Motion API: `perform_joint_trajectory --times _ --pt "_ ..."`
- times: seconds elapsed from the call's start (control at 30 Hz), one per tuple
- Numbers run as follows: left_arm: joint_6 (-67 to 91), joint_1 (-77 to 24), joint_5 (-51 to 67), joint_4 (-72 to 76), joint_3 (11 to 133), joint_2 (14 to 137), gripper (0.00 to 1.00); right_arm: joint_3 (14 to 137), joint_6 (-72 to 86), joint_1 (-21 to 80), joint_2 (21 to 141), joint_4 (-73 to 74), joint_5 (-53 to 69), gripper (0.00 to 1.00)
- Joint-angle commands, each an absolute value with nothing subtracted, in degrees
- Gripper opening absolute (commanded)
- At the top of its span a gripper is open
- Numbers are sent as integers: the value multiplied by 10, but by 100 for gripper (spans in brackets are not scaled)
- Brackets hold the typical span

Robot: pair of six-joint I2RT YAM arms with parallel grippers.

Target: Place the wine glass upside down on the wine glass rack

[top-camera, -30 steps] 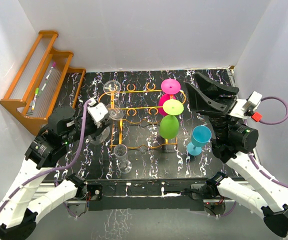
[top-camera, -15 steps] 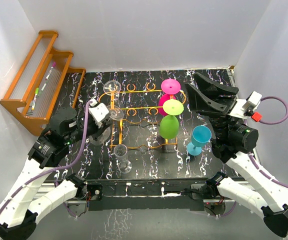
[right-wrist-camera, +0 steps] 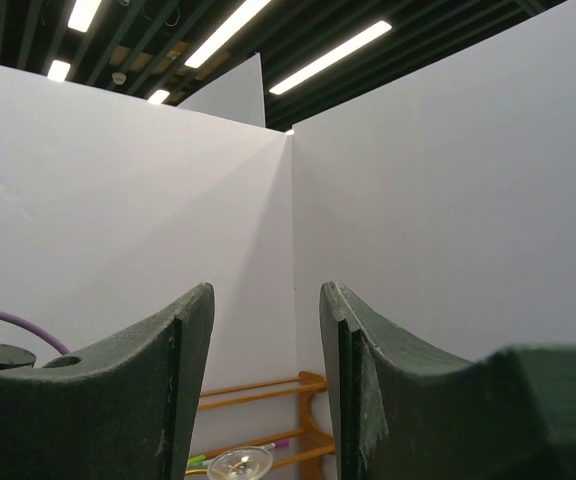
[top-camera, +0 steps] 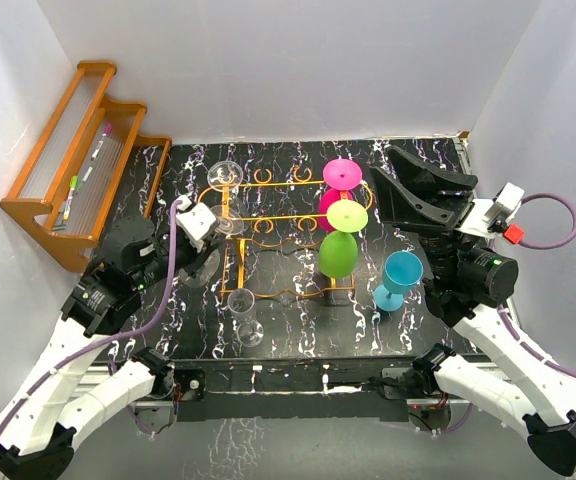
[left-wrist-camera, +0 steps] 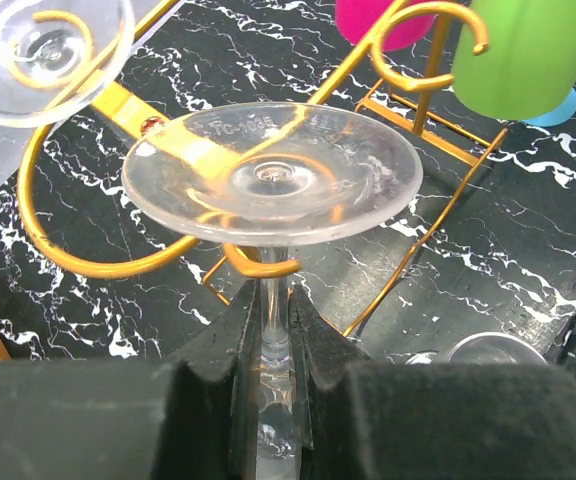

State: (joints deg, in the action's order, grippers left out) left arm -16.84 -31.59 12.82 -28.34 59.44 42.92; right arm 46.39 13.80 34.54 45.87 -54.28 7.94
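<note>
A pink glass (top-camera: 341, 172) and a green glass (top-camera: 339, 252) are hung on the wine glass rack (top-camera: 288, 215), a blue glass (top-camera: 400, 272) stood beside it on the surface. The wine glass (left-wrist-camera: 268, 175) – inverted, stem pinched in the left arm's (top-camera: 118, 272) jaws – is held at a wire hook; the right arm's (top-camera: 473, 272) jaws are raised, spread.

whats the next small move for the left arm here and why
Probably lower the glass slightly. The left gripper is shut on its stem, foot up, and the stem seems to sit inside a hook of the rack, with the foot apparently just above the wire.
</note>
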Motion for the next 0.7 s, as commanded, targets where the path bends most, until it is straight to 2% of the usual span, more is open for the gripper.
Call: perform_joint_trajectory --times 0.0,0.53,0.57,0.67 --pt "-158 -307 118 -250 592 416 0 483 135 347 453 -546 85 49" --pt "-176 -306 120 -229 531 413 0 479 137 347 449 -541 85 49" --pt "-177 -306 118 -227 526 412 1 479 136 348 448 -540 85 49" --pt "-182 -307 115 -228 516 408 17 479 133 348 447 -538 86 49"
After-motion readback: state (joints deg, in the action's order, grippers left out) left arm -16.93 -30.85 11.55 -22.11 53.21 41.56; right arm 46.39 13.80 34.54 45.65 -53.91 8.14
